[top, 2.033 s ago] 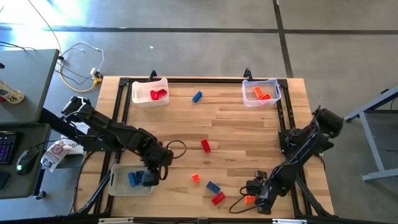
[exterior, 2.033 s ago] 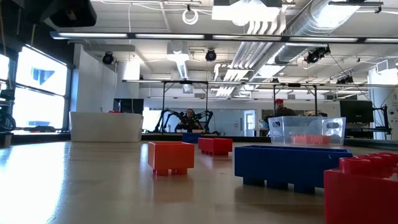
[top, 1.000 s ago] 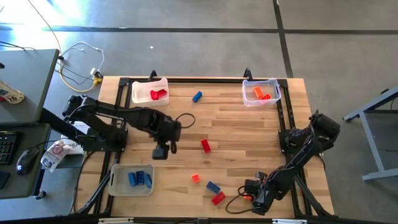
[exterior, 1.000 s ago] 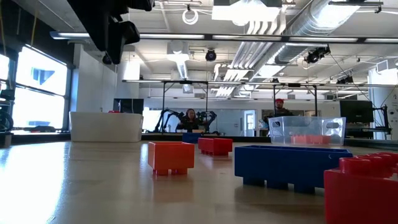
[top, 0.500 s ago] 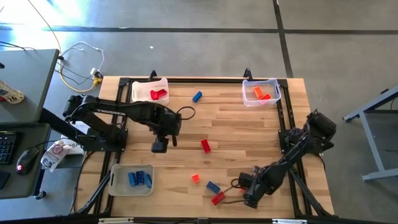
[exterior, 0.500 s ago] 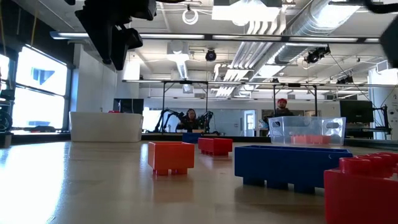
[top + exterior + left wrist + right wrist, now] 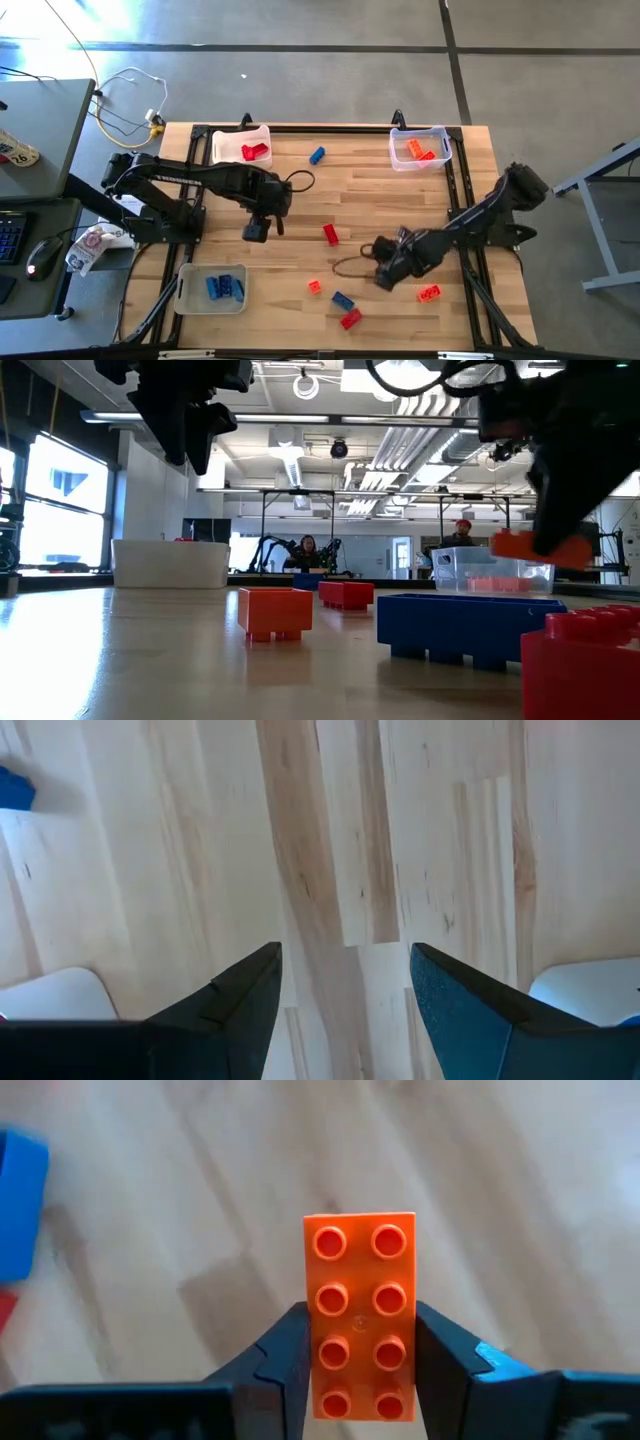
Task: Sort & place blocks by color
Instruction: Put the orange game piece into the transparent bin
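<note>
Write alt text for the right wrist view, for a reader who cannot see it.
The right pincer is shut on an orange block, a two-by-four studded brick seen studs up between the two dark fingers. Below it lies the pale wooden table, with part of a blue block at the picture's edge.

Trays (image 7: 218, 150) three; arms (image 7: 190, 180) two; loose red blocks (image 7: 330, 234) two, blue blocks (image 7: 317, 155) two (tray contents uncountable).

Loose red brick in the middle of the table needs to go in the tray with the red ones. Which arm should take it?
Left. The left tool is open, empty, and high above the table, well to the left of the red brick. The right tool is busy, shut on an orange brick.
</note>
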